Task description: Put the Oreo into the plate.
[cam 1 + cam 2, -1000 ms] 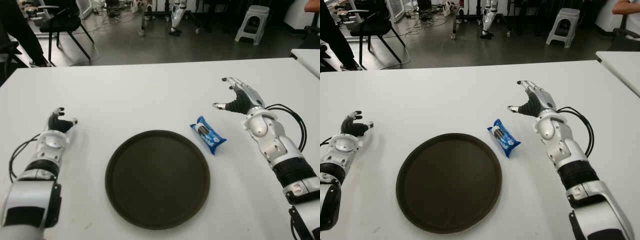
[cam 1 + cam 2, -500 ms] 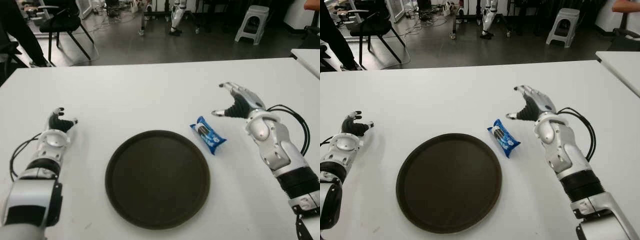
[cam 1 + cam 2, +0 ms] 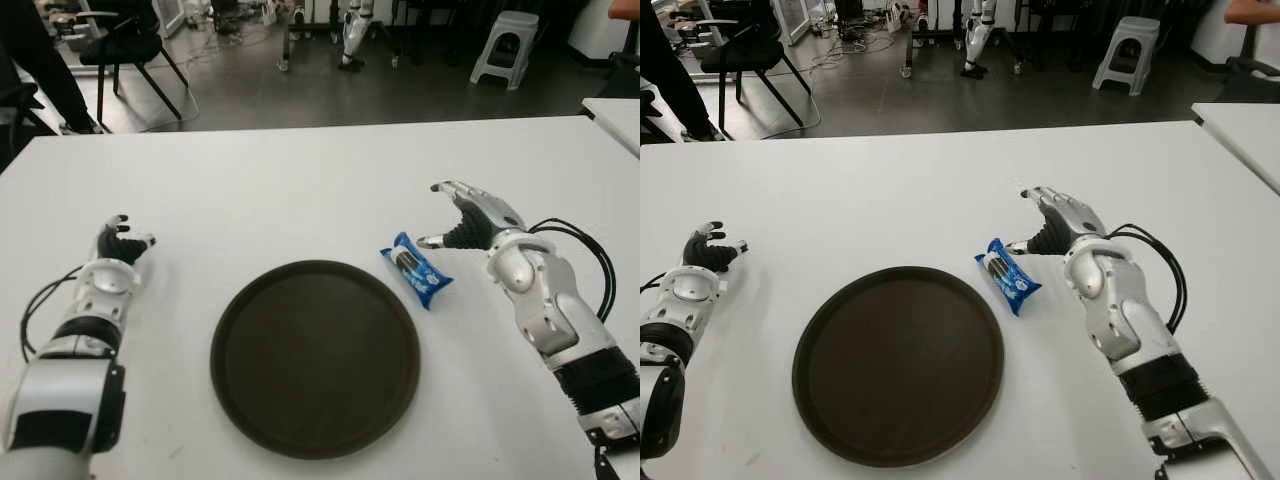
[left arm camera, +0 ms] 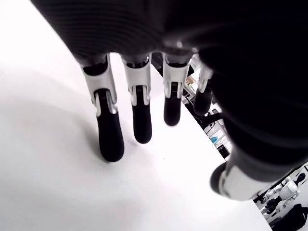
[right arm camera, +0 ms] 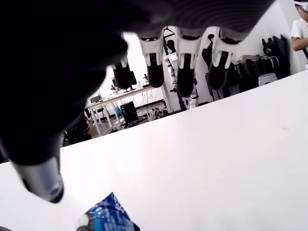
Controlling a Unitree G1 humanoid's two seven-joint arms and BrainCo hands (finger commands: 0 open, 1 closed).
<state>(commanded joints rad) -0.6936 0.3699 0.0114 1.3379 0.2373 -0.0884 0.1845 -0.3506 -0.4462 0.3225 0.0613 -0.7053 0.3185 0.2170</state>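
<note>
While the blue Oreo packet (image 3: 416, 270) lies on the white table (image 3: 300, 180) just right of the dark plate (image 3: 314, 357), the right hand (image 3: 468, 218) hovers beside it, fingers spread and empty; closing squarely across the packet's middle should grip best. Left hand (image 3: 118, 246) waits left of the plate, fingers loose.

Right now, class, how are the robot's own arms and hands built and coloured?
Both arms have glossy white and silver shells with black bands. The right hand and left hand have silver finger segments with black tips and dark palms. Thin black cables loop beside each forearm.
</note>
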